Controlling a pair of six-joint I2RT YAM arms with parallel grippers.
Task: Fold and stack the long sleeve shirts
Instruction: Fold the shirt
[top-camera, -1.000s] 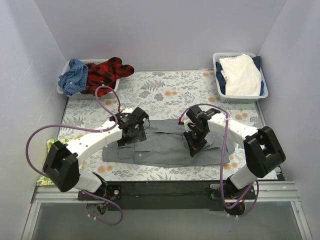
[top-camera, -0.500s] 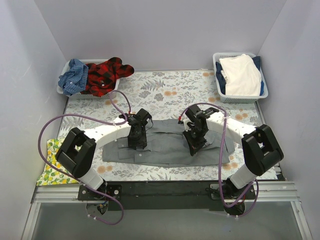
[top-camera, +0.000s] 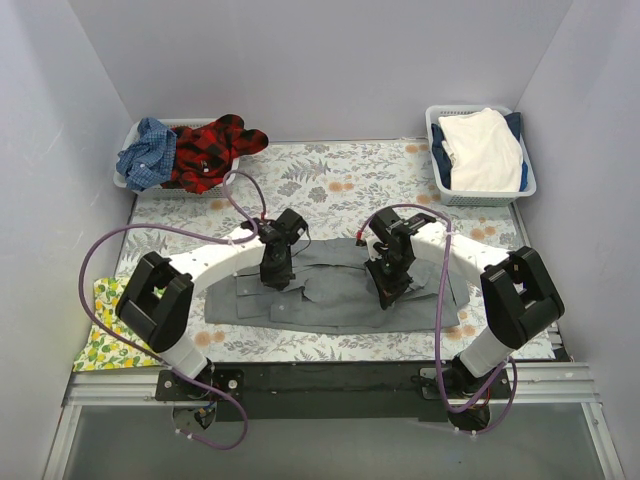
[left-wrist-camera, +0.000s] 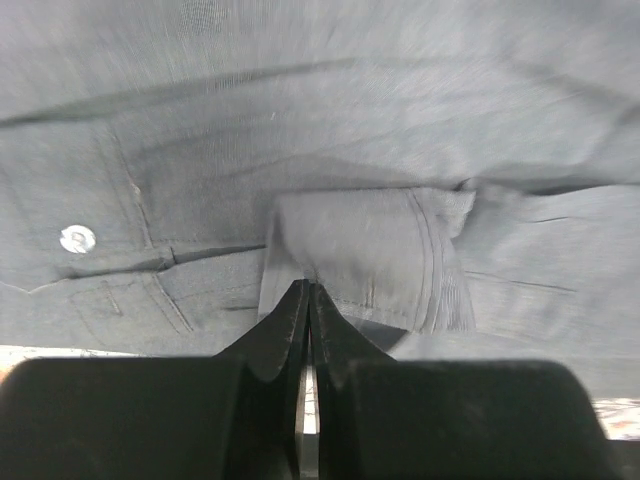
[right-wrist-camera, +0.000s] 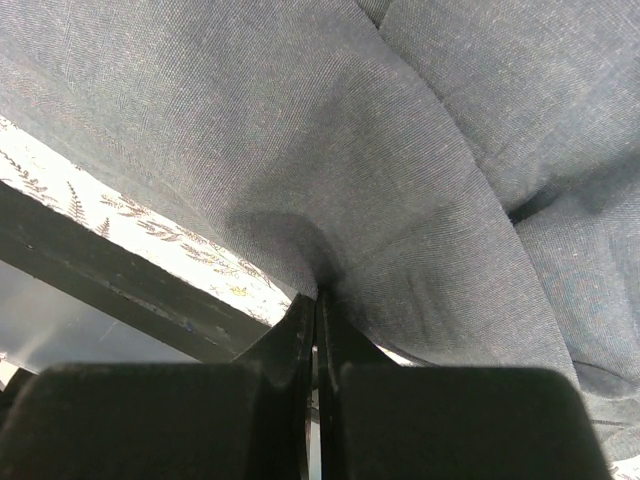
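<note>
With both sets of jaws closed on cloth, I'd lay the fold flat with the left arm, then let go. The left gripper (left-wrist-camera: 307, 292) nips the near edge of a folded cuff (left-wrist-camera: 370, 260). The right gripper (right-wrist-camera: 318, 298) holds a pucker of the grey shirt (top-camera: 335, 300), which spreads away from both tips over the table cover (right-wrist-camera: 150, 235). The left bite looks thin to me, so lay it down with care. The plaid shirt (top-camera: 212, 145) lies well beyond.

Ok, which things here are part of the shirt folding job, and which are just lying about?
Job: grey shirt, red-black plaid shirt, blue checked shirt.
Lying about: lemon-print cloth, fern-print table cover, right-hand basket.
</note>
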